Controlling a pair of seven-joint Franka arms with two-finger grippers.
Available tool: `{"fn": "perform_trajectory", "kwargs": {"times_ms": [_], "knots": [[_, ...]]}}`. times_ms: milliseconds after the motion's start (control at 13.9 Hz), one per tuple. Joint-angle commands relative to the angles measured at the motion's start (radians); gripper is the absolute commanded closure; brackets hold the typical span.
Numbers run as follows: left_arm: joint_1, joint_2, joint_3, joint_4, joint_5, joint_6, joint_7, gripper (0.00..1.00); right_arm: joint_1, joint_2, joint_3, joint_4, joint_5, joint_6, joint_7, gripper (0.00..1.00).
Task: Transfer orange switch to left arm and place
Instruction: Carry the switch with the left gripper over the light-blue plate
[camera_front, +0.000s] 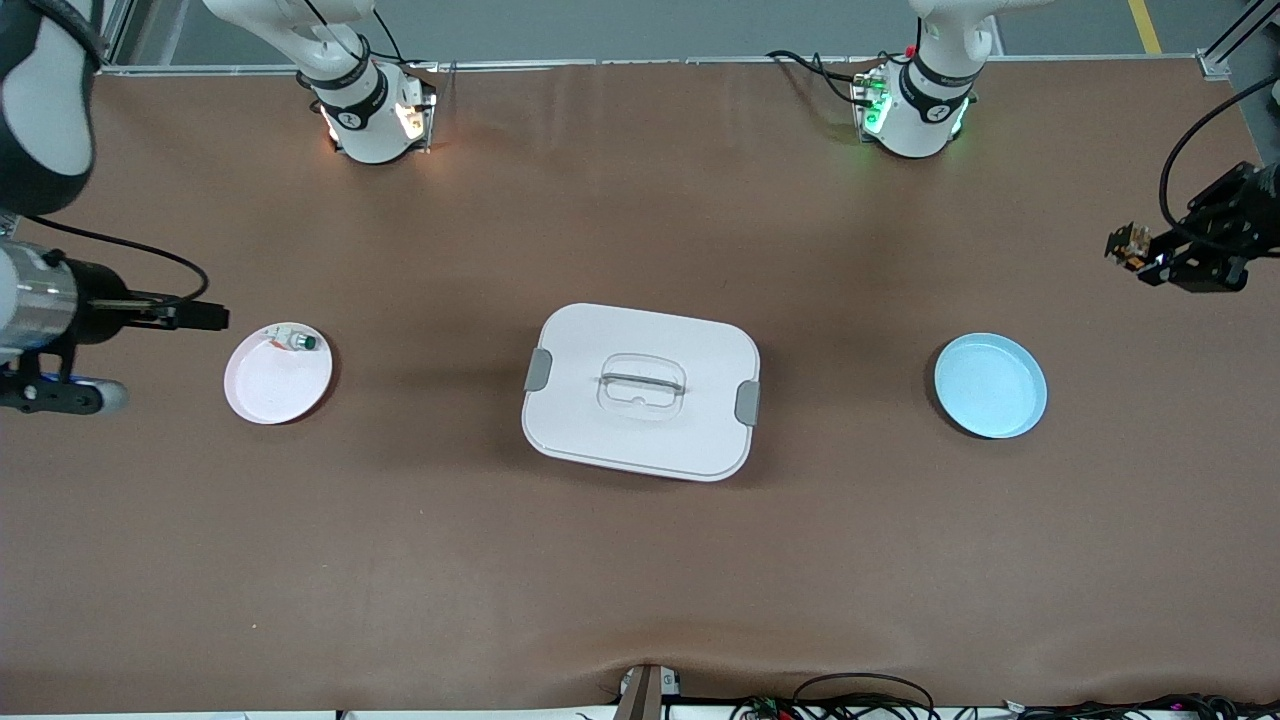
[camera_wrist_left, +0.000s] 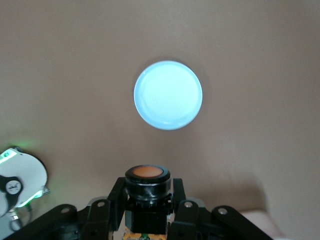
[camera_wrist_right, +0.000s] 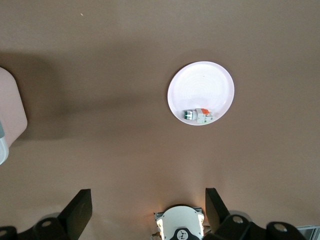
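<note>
The orange switch (camera_wrist_left: 147, 182), black with an orange cap, sits clamped between the fingers of my left gripper (camera_wrist_left: 148, 200). In the front view my left gripper (camera_front: 1140, 255) holds the switch (camera_front: 1128, 246) up in the air at the left arm's end of the table, past the blue plate (camera_front: 990, 386). My right gripper (camera_front: 205, 316) is up at the right arm's end, beside the pink plate (camera_front: 270, 385); its fingers stand wide apart and empty (camera_wrist_right: 147, 210). The white box (camera_front: 641, 391) stands at the table's middle between the two plates.
A small white-silver switch with a green cap (camera_front: 298, 342) lies on the pink plate (camera_wrist_right: 201, 85). The blue plate (camera_wrist_left: 168, 95) is empty. The arm bases (camera_front: 368, 115) (camera_front: 915, 110) stand along the table's edge farthest from the front camera. Cables lie at the nearest edge.
</note>
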Motion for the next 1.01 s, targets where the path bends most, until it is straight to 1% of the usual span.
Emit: {"fn": "perform_trajectory", "kwargs": {"times_ms": [0, 144, 288, 433, 577, 793, 938], "knots": [[0.007, -0.019, -0.022, -0.125, 0.042, 0.123, -0.105, 1.0, -0.022, -0.018, 0.02, -0.035, -0.018, -0.012, -0.014, 0.0], [0.007, -0.017, -0.022, -0.196, 0.042, 0.209, -0.141, 1.0, -0.024, -0.015, 0.02, -0.059, -0.017, -0.011, -0.015, 0.0], [0.004, -0.006, -0.025, -0.243, 0.063, 0.272, -0.195, 1.0, -0.028, -0.02, 0.021, -0.083, -0.012, -0.014, -0.028, 0.0], [0.004, 0.046, -0.05, -0.251, 0.118, 0.294, -0.279, 1.0, -0.031, -0.02, 0.021, -0.086, -0.012, -0.023, -0.069, 0.0], [0.004, 0.104, -0.074, -0.259, 0.167, 0.353, -0.38, 1.0, -0.028, -0.019, 0.021, -0.086, -0.015, -0.012, -0.075, 0.0], [0.004, 0.132, -0.078, -0.328, 0.175, 0.484, -0.409, 1.0, -0.036, -0.015, 0.021, -0.084, 0.002, -0.008, -0.066, 0.0], [0.007, 0.133, -0.081, -0.389, 0.175, 0.582, -0.409, 1.0, -0.034, -0.022, 0.02, -0.078, -0.012, -0.006, -0.065, 0.0]]}}
